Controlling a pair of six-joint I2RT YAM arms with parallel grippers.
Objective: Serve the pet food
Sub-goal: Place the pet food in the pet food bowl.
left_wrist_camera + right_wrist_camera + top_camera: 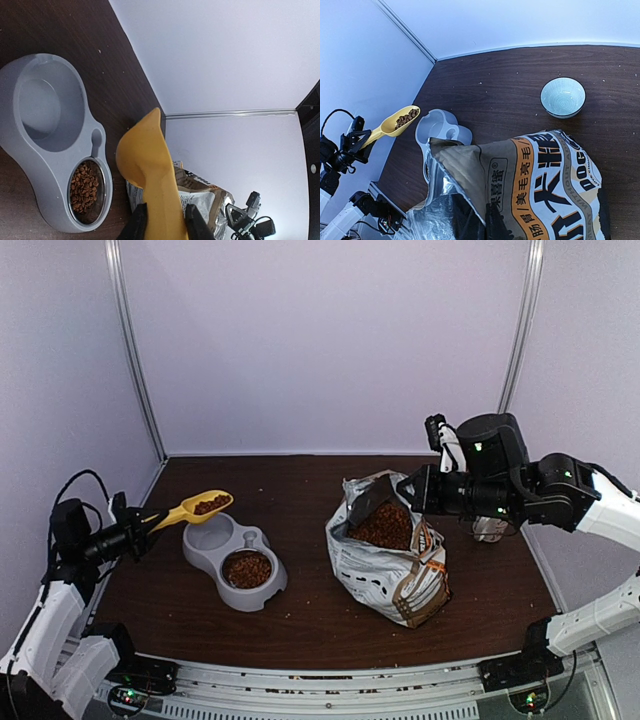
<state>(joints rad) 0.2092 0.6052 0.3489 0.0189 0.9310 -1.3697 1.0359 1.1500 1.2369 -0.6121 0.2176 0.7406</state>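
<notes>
Dark-brown dry kibble pellets (211,505) fill the cup of a yellow plastic scoop (190,510), just beyond the left gripper (140,530), which clamps the scoop's handle at the left of the overhead frame, near a grey two-compartment plastic feeder (208,537). We see more pellets, small, loose and rounded, in the feeder's lower-right compartment and inside the open silver-white printed bag (390,575) at centre. At the bag's raised lip the right gripper (405,487) is closed.
</notes>
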